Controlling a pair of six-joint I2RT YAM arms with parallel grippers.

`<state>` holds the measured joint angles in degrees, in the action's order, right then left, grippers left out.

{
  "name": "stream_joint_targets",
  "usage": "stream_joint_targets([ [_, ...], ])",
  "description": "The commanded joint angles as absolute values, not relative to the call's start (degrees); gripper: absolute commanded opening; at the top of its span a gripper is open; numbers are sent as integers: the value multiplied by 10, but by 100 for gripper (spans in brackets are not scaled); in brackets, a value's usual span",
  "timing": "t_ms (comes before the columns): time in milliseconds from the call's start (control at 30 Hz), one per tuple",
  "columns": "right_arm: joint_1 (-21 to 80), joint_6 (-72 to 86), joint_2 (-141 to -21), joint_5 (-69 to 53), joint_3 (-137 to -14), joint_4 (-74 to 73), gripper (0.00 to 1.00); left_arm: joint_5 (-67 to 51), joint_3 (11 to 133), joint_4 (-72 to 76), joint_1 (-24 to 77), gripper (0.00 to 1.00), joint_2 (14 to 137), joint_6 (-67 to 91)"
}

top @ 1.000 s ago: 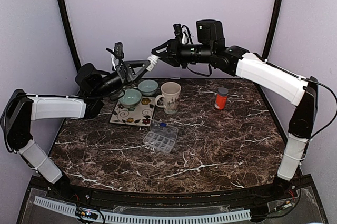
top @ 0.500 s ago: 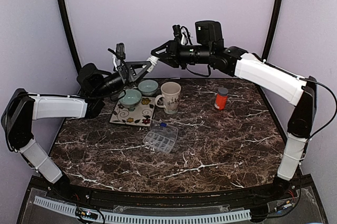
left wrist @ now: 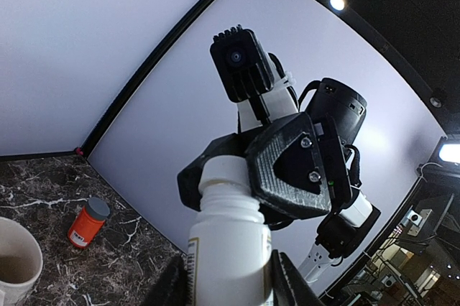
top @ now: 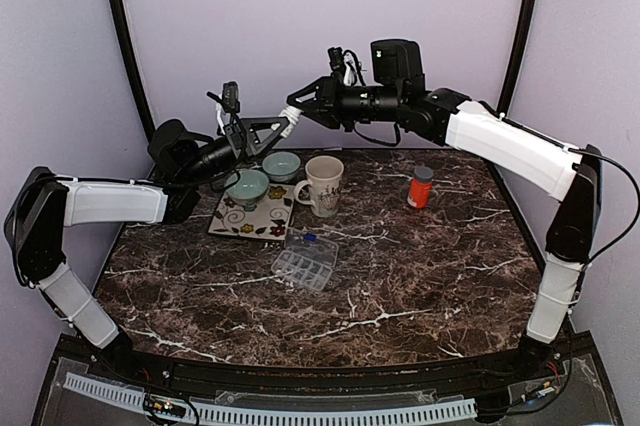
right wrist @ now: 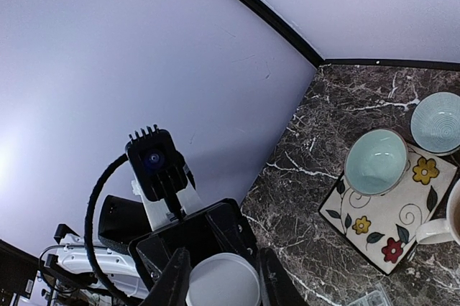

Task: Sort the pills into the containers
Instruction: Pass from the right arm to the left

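Observation:
A white pill bottle (top: pixel 290 116) is held in the air between both arms, above the back left of the table. My left gripper (left wrist: pixel 228 277) is shut on the bottle's body (left wrist: pixel 228 248). My right gripper (right wrist: pixel 221 277) is shut on the bottle's white cap (right wrist: pixel 223 281), which also shows in the left wrist view (left wrist: pixel 224 171). A clear compartment pill organizer (top: pixel 306 261) lies on the marble table. Two pale green bowls (top: pixel 247 186) (top: pixel 282 164) sit at a floral tile (top: pixel 252 216). A cream mug (top: pixel 324 184) stands beside them.
A small orange bottle with a grey cap (top: pixel 421 187) stands at the back right, also in the left wrist view (left wrist: pixel 89 221). The bowls (right wrist: pixel 376 161) and floral tile (right wrist: pixel 392 212) show below in the right wrist view.

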<state>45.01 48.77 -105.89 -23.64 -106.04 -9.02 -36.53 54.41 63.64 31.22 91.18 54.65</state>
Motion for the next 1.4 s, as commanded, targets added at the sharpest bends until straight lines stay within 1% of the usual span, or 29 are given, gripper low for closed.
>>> stream_joint_targets([
  [0,455,487,-1066,-244,-1071,-68,0,-372,562,660,310,21,910,538],
  [133,456,485,-1065,-242,-1070,-68,1,-371,562,657,310,19,909,533],
  [233,456,484,-1064,-241,-1070,-68,5,-373,560,655,310,19,908,530],
  [500,456,483,-1059,-239,-1068,-65,28,-369,556,648,310,19,904,524],
  [700,456,479,-1058,-237,-1072,-72,39,-368,556,642,310,19,903,523],
  [867,456,477,-1059,-239,-1075,-77,44,-368,554,639,310,19,901,521],
  [1367,457,469,-1062,-239,-1083,-91,49,-370,552,631,310,19,895,516],
])
